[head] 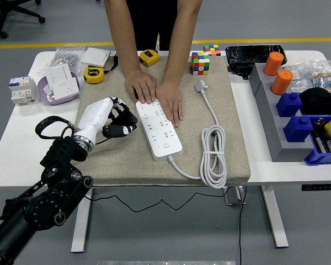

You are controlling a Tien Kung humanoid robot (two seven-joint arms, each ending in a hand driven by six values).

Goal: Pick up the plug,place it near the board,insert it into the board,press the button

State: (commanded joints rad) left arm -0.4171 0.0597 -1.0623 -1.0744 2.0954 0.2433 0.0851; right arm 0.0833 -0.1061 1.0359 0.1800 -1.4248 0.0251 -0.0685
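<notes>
1. While the left hand (115,118) hovers low over the beige mat (121,160), its black fingers (123,129) look curled around a black plug with a thin black cord, just beside the near-left edge of the power strip (159,130).
2. Two hands of a person (154,93) at the far side press flat on the strip's far end, holding it steady.
3. To my eye the strip's long axis runs from far-left to near-right, its round button (166,146) toward the near end.
4. Its white cable (212,160) leaves the near end, coils on the mat's right side, then runs away toward the far edge.
5. Further right and farther off, the strip's own plug (200,85) lies at the cable's tip near the mat's far edge, well apart from the robot hand, pointing away and slightly left.
6. I'd judge the pickup is done; next the hand must bring the black plug to the strip without nudging the strip.
7. No right arm is visible.
</notes>
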